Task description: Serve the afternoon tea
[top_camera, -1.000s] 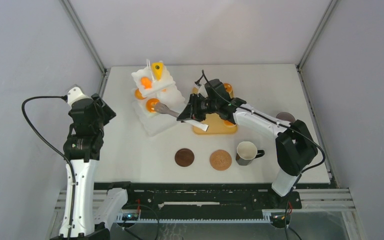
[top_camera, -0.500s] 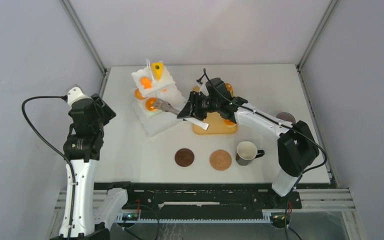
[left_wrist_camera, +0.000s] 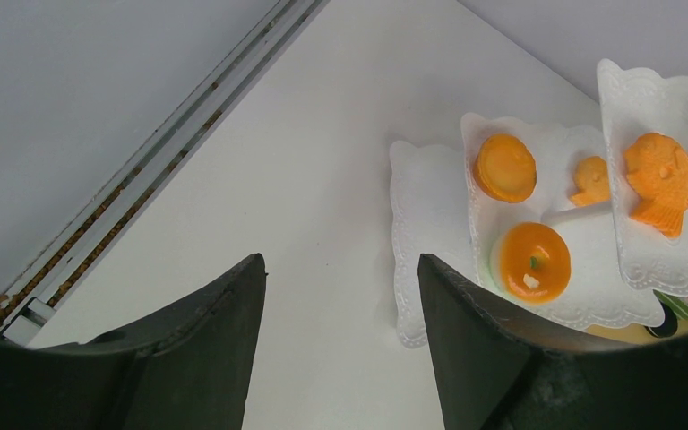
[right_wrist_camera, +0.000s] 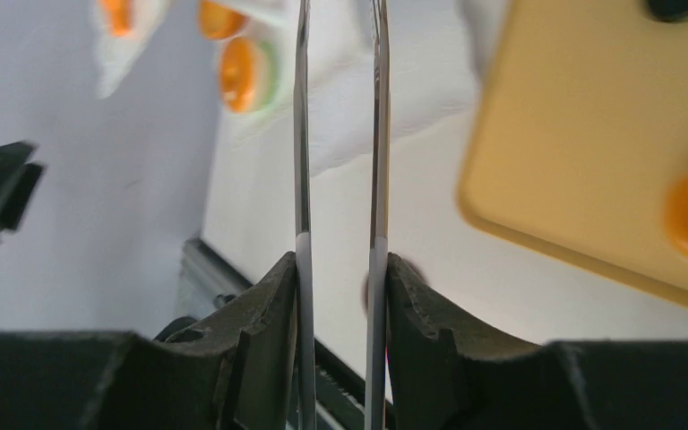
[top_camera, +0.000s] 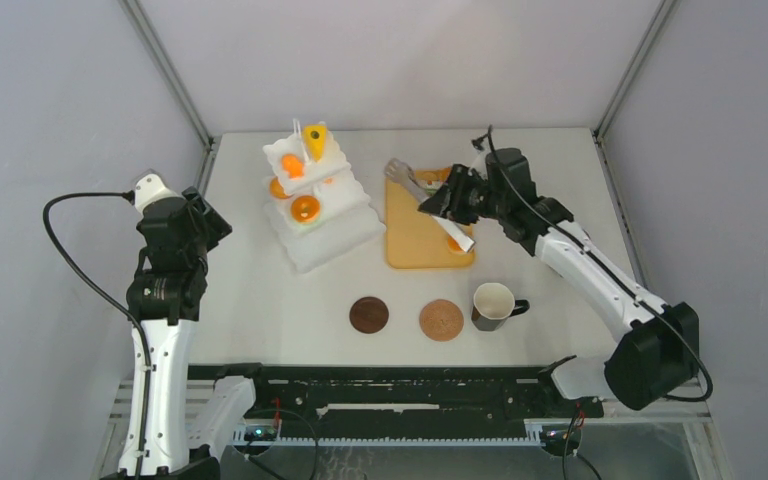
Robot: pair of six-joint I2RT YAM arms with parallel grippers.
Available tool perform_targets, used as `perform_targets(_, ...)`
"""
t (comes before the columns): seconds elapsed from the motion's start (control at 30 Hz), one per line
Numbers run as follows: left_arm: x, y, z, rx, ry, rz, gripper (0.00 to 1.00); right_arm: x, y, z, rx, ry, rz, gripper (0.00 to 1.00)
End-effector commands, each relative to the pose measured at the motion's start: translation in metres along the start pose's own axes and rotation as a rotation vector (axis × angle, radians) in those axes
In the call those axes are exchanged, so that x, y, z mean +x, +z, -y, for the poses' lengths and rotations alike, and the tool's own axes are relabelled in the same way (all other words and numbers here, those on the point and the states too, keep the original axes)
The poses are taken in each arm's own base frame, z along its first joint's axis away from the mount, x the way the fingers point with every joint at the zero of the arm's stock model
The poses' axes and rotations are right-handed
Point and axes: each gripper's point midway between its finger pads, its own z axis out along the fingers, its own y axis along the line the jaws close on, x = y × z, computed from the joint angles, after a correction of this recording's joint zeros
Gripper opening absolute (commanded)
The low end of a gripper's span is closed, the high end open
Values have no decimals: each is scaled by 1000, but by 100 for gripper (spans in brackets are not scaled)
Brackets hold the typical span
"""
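Right arm: extended forward over the tan tray, forearm angled toward the far left. Right gripper is clamped on the middle of the metal tongs. The tong tips carry nothing and sit above the tray's far left corner.

Left arm: raised and folded at the table's left side. Left gripper has its fingers spread wide and holds nothing.

The white tiered stand holds an orange tart on its middle tier and a yellow cake wedge on top. A second tart lies on the tray, partly hidden. The mug stands upright near the tray's near right corner.
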Motion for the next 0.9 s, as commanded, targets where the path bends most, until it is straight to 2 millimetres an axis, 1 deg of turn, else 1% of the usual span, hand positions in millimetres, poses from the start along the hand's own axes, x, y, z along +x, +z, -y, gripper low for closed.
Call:
perform_targets(0.0, -7, -3, -1, 1, -11, 30, 68, -1, -25, 61, 230, -46, 61, 44)
perform_targets(0.07, -7, -2, -2, -4, -9, 31, 68, -2, -32, 83, 307, -48, 72, 44)
perform_targets(0.13, -8, -2, -3, -10, -7, 33, 68, -2, -34, 102, 363, -39, 71, 45)
perform_targets(0.17, -8, -2, -2, -6, -7, 33, 68, -3, -32, 110, 391, -49, 69, 45)
perform_targets(0.23, -8, -1, 0, 2, -9, 29, 68, -2, -27, 120, 421, -66, 59, 47)
perform_targets(0.37, -7, 0, 4, 16, -15, 20, 68, 0, -9, 132, 442, -91, 28, 48)
perform_targets(0.53, -9, 1, 6, 19, -15, 18, 68, -2, 9, 147, 531, -157, 8, 49)
perform_targets(0.67, -9, 2, 6, 19, -17, 18, 68, -3, 22, 150, 580, -238, -10, 55)
perform_targets(0.73, -10, 2, 6, 18, -18, 18, 68, -2, 29, 149, 577, -263, -23, 55)
perform_targets(0.8, -10, 2, 6, 16, -17, 19, 68, 0, 34, 152, 581, -270, -36, 55)
perform_targets(0.87, -9, 2, 5, 14, -15, 18, 68, -6, 40, 150, 580, -277, -30, 55)
